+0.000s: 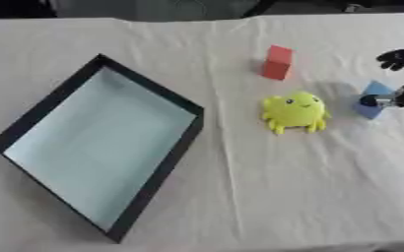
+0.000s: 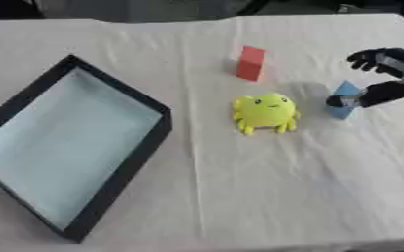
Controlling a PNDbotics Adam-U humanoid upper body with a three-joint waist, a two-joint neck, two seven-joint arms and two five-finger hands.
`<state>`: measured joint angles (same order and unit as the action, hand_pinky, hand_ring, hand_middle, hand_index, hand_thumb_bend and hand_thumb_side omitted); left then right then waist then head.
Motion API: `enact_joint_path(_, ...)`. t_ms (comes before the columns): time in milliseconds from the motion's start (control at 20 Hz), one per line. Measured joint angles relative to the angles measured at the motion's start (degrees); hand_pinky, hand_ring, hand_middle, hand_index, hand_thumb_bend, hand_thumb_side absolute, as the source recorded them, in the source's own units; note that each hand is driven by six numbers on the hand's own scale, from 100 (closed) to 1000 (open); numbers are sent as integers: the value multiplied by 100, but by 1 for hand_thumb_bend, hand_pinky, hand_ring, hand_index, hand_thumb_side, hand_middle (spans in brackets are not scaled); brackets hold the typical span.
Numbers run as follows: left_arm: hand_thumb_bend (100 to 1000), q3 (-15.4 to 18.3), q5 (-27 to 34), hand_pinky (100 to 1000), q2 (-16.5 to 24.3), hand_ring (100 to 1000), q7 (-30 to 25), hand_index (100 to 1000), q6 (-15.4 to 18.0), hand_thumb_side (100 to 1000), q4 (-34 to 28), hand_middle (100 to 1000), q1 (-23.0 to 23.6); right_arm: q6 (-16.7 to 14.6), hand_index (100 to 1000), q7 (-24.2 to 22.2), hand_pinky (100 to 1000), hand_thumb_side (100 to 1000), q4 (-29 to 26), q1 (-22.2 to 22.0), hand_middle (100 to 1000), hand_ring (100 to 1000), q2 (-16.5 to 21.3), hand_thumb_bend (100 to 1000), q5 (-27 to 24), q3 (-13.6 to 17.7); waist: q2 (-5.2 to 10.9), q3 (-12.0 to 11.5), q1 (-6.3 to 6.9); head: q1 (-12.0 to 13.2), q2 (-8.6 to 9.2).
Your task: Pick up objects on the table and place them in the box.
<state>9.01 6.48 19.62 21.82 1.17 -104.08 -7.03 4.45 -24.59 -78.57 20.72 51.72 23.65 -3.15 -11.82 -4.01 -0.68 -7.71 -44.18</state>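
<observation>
A counter draped in creased cream cloth fills the frame, its front stretch bare. At the left sits the box, a shallow black-walled tray with a pale blue-green floor, set askew with one corner toward the near edge and nothing inside. Right of it, near the middle, a yellow plush toy with a small face stands on stubby legs. Just beyond on the right, the right robot hand reaches in from the edge, thumb hovering in front of a blue block, dark fingers curved and spread above it, not closed. Farther back a red block stands upright. Past the counter's far edge the room lies dark.
</observation>
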Motion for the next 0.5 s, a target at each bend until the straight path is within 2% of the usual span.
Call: enact_joint_path(500, 424, 0, 0, 798, -5, 574, -19, 781, 0, 660, 18, 791, 0, -49, 924, -25, 907, 494, 456, 214, 834, 894, -31, 607, 232, -42, -62, -26, 22, -7, 0)
